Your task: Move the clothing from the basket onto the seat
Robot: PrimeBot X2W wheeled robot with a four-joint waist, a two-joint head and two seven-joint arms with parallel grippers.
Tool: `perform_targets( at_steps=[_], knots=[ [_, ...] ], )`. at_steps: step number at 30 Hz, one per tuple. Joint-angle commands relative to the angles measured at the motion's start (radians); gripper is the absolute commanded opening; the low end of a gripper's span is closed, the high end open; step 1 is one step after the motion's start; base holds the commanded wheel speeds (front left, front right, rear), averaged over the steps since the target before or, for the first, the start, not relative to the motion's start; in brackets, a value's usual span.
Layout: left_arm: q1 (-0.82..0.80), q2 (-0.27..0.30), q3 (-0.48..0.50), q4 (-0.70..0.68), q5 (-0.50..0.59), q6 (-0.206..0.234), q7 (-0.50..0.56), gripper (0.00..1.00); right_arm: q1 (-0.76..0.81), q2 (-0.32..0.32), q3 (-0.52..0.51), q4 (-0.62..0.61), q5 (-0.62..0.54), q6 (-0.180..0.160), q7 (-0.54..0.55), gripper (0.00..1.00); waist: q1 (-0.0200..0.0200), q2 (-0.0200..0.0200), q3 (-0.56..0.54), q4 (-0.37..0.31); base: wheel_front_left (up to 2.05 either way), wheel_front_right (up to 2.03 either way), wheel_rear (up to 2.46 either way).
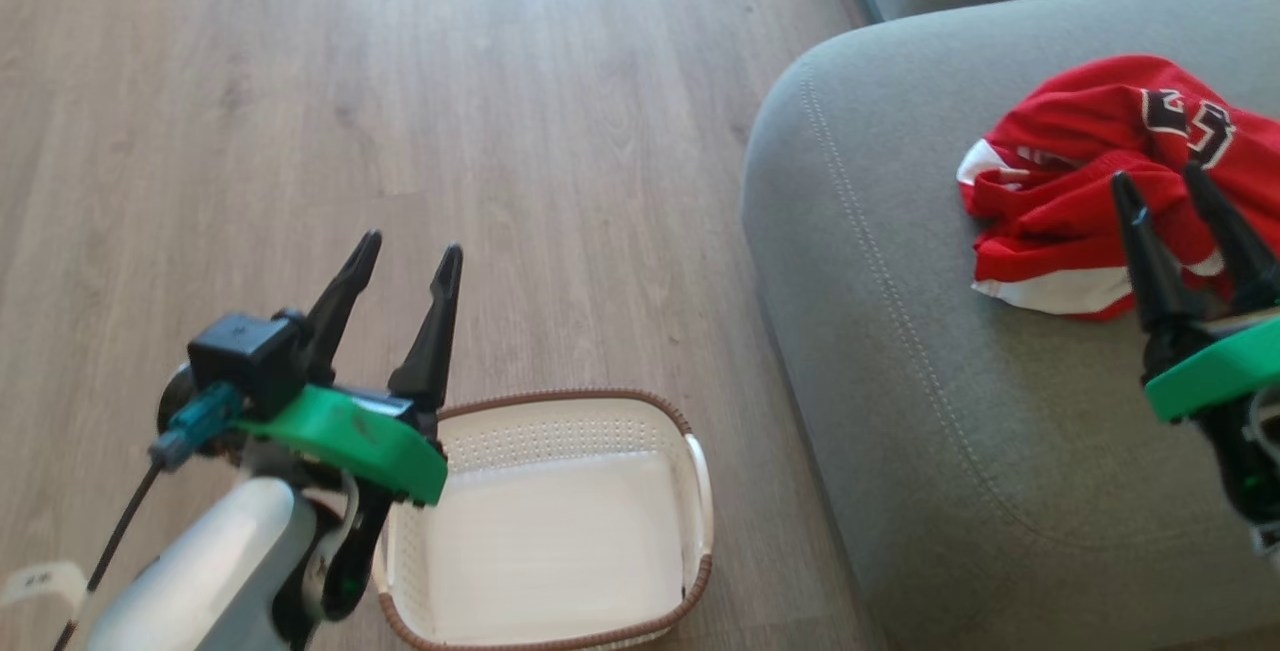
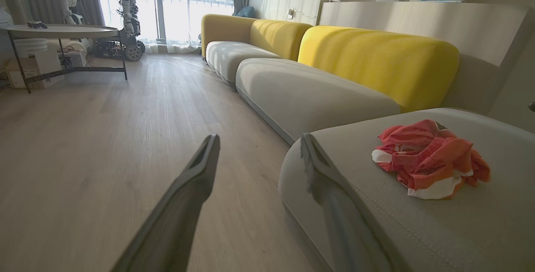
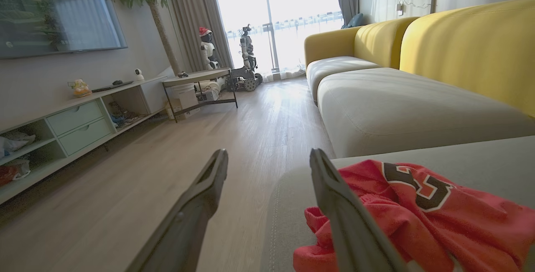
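The red clothing (image 1: 1085, 181) lies crumpled on the grey-green seat (image 1: 900, 331), its white bands and black emblem showing; it appears too in the left wrist view (image 2: 426, 159) and the right wrist view (image 3: 422, 217). The cream basket (image 1: 560, 521) with a brown rim stands on the floor, nothing in it. My right gripper (image 1: 1160, 181) hovers open just over the near edge of the clothing, nothing between its fingers. My left gripper (image 1: 410, 251) is open above the floor, beside the basket's left rim.
Wood floor (image 1: 350, 81) stretches left of the seat. A long sofa with yellow backs (image 2: 376, 59) runs beyond the seat. A round table (image 2: 62, 34), a TV cabinet (image 3: 75, 121) and parked robots (image 3: 246, 54) stand far off.
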Motion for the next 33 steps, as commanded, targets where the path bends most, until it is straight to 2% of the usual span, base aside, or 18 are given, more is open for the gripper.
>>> perform_targets(
  at_steps=[1, 8, 15, 21, 33],
  knots=[
    [-0.023, 0.037, 0.06, -0.035, 0.009, 0.013, -0.01, 1.0, 0.013, -0.004, -0.02, -0.051, -0.024, 0.007, 0.007, 1.0, 0.0001, -0.0001, -0.005, 0.013, 0.0, 0.0, 0.0],
    [0.059, 0.024, 0.13, -0.048, 0.031, 0.054, -0.013, 1.0, 0.141, 0.105, -0.125, -0.179, -0.13, 0.007, 0.067, 1.0, 0.0001, -0.0001, -0.013, 0.057, 0.0, 0.0, 0.0],
    [0.15, 0.0, 0.219, -0.051, 0.111, 0.053, -0.014, 1.0, 0.241, 0.185, -0.176, -0.262, -0.201, 0.007, 0.08, 1.0, 0.0001, -0.0001, -0.018, 0.084, 0.0, 0.0, 0.0],
    [0.221, -0.017, 0.291, -0.051, 0.206, 0.057, -0.014, 1.0, 0.293, 0.24, -0.196, -0.282, -0.236, 0.007, 0.076, 1.0, 0.0001, -0.0001, -0.023, 0.099, 0.0, 0.0, 0.0],
    [0.347, -0.124, 0.431, -0.064, 0.305, -0.012, -0.014, 1.0, 0.334, 0.297, -0.205, -0.297, -0.276, 0.007, 0.039, 1.0, 0.0001, -0.0001, -0.026, 0.113, 0.0, 0.0, 0.0]
  ],
)
